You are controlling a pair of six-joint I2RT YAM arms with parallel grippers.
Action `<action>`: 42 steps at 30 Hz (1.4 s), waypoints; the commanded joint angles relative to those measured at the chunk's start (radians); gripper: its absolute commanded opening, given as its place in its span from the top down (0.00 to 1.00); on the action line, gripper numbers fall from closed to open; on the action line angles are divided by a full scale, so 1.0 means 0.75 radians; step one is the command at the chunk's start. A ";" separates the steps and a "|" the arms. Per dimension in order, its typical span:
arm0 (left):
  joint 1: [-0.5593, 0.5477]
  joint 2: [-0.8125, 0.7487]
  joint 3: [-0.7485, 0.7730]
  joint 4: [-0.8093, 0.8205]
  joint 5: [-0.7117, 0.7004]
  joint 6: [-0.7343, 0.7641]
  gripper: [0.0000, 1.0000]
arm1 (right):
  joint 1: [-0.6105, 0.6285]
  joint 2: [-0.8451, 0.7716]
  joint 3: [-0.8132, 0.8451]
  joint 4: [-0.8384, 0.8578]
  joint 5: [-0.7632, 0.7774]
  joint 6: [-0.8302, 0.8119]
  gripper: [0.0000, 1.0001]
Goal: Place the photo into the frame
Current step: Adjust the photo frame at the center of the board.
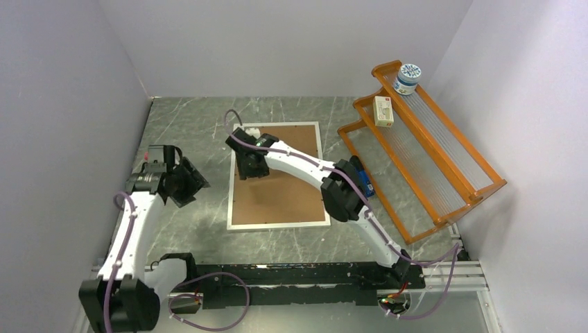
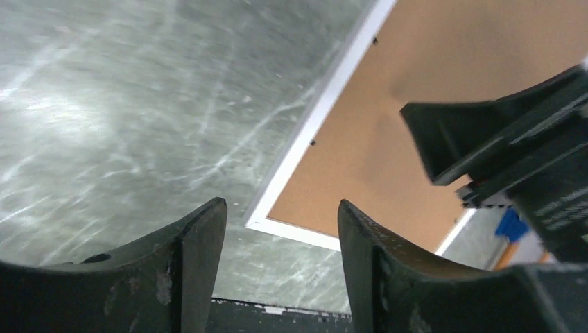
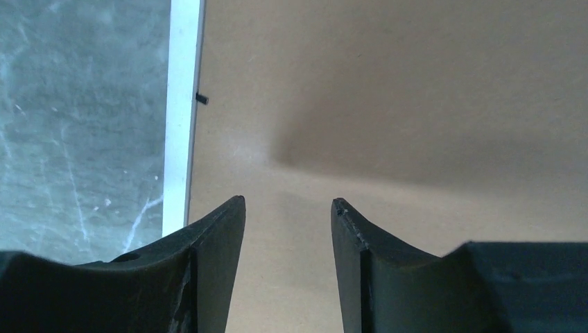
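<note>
The left gripper [image 2: 281, 229] and right gripper [image 3: 288, 222] are held spread, pinching nothing; the backing board [image 1: 291, 187] could be jammed askew in the frame [image 1: 231, 194] if pressed off-centre.

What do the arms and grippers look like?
The left arm and the right arm both have white link shells with black joint housings, and a thin purple cable runs along each. The left gripper and right gripper have matte black fingers that are curved, tapering and slightly scuffed.
</note>
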 commanded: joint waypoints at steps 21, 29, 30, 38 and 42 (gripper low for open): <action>0.005 -0.383 0.144 -0.485 -0.569 -0.273 0.27 | 0.233 0.304 0.332 0.034 0.259 -0.272 0.25; 0.006 -0.399 0.138 -0.482 -0.563 -0.263 0.34 | 0.237 0.257 0.227 -0.025 0.248 -0.242 0.54; 0.006 -0.397 0.133 -0.484 -0.557 -0.265 0.34 | 0.236 0.231 0.193 -0.031 0.243 -0.232 0.58; 0.005 -0.380 0.058 -0.403 -0.424 -0.256 0.35 | 0.235 0.089 -0.001 -0.173 0.153 -0.092 0.81; 0.005 -0.357 -0.025 -0.313 -0.274 -0.253 0.35 | 0.236 -0.034 -0.170 -0.152 0.052 -0.016 0.83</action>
